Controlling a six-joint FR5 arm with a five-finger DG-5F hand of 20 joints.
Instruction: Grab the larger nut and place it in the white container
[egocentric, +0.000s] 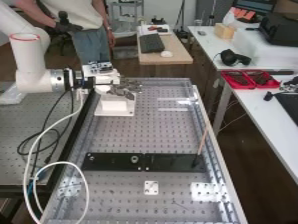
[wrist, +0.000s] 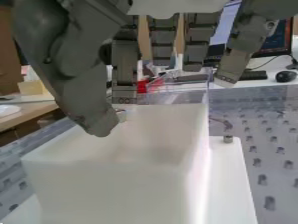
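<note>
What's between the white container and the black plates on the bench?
Past the base of the white container, only bare perforated bench top up to the black plates, seen in the high view.

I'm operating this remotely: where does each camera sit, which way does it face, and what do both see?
High view: fixed above the bench's near end, looking down along it at a slant; the white arm comes in from the left, its hand at the white container.
Wrist view: on the arm's wrist, looking past the hand, which hangs in from the top edge, over the container toward a computer mouse beyond.
Shared: the hand, the container and the bench's perforated top.
</note>
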